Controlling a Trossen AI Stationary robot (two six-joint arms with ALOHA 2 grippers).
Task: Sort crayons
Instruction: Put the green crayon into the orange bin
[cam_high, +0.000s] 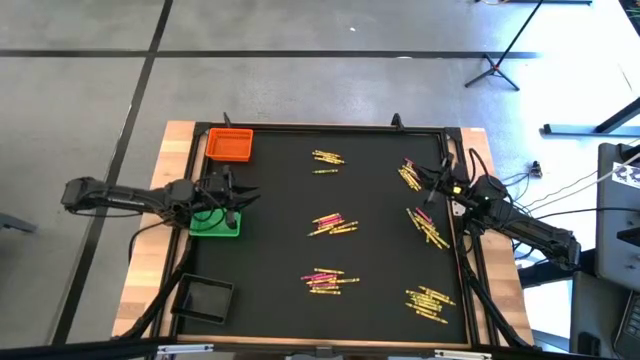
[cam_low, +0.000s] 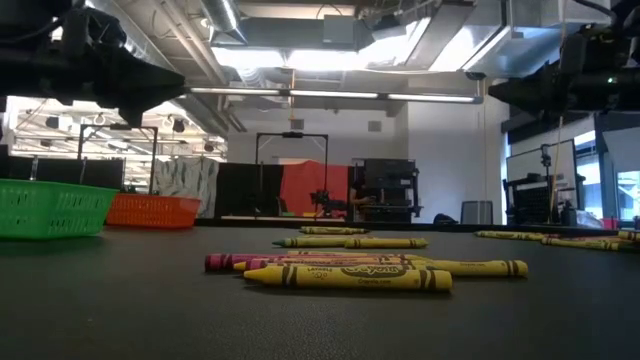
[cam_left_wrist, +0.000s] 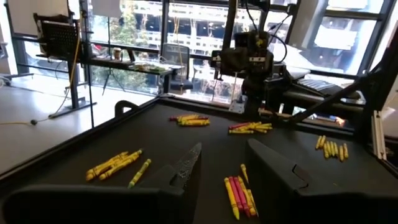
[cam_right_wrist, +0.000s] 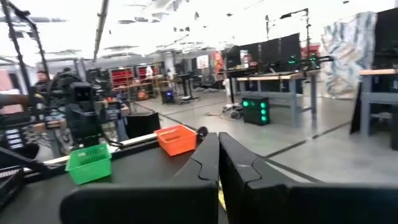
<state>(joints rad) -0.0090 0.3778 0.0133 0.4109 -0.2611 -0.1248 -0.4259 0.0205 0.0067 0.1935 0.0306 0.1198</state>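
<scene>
Black mat (cam_high: 380, 240) on a wood-edged table (cam_high: 170, 160); beyond, grey floor, stands, glass walls. Three trays: black (cam_high: 205, 297), green (cam_high: 222, 224), orange (cam_high: 230, 145). Six loose clusters of crayons (cam_high: 332, 224), thin paper-wrapped sticks, yellow with some magenta, ahead of the left gripper (cam_high: 243, 196), jaws parted, empty, over the green tray. Right gripper (cam_high: 432, 183) pinched shut, empty, above yellow ones.

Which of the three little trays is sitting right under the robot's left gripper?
The green tray. The left gripper hangs right over it, while the orange tray sits farther back and the black tray lies at the near corner.
</scene>
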